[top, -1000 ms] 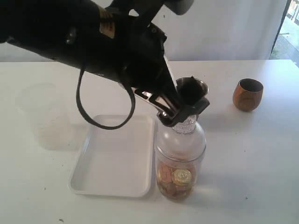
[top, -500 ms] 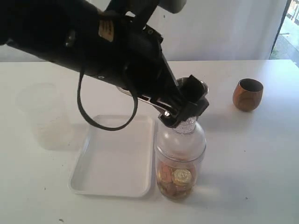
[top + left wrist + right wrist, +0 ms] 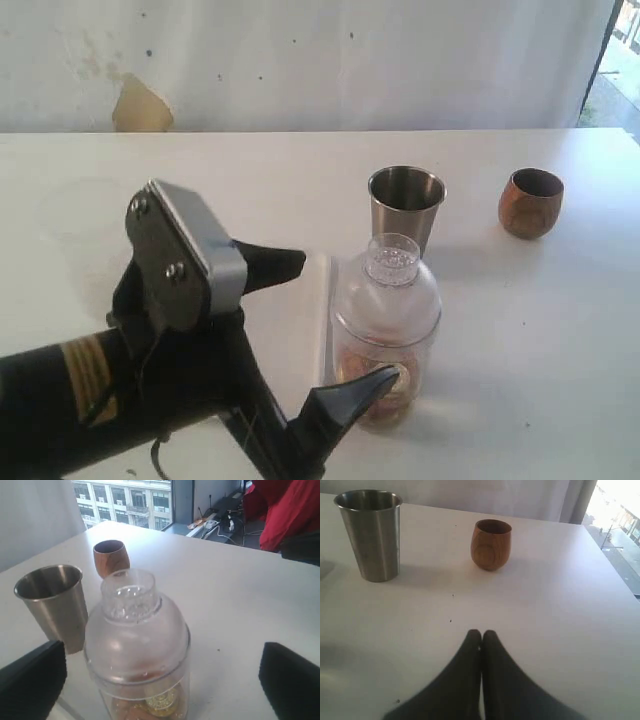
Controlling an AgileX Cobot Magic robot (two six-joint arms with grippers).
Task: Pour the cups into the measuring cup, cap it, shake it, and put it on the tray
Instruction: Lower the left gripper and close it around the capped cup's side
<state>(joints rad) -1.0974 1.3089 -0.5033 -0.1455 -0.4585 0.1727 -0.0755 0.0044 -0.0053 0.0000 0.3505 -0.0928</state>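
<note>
Capped measuring cup (image 3: 390, 300) stands beside steel tumbler (image 3: 406, 210), wooden cup (image 3: 530, 203) apart.

Your left gripper (image 3: 347, 318) has come off the cap (image 3: 392, 260) of the measuring cup (image 3: 385, 335) and pulled back low to the near left. Your arm now hides nearly all of the tray (image 3: 322, 290), and the steel tumbler (image 3: 405, 205) shows unobstructed.

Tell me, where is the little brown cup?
The wooden cup stands upright on the table at the exterior view's right side, just right of the steel tumbler, not touching it.
</note>
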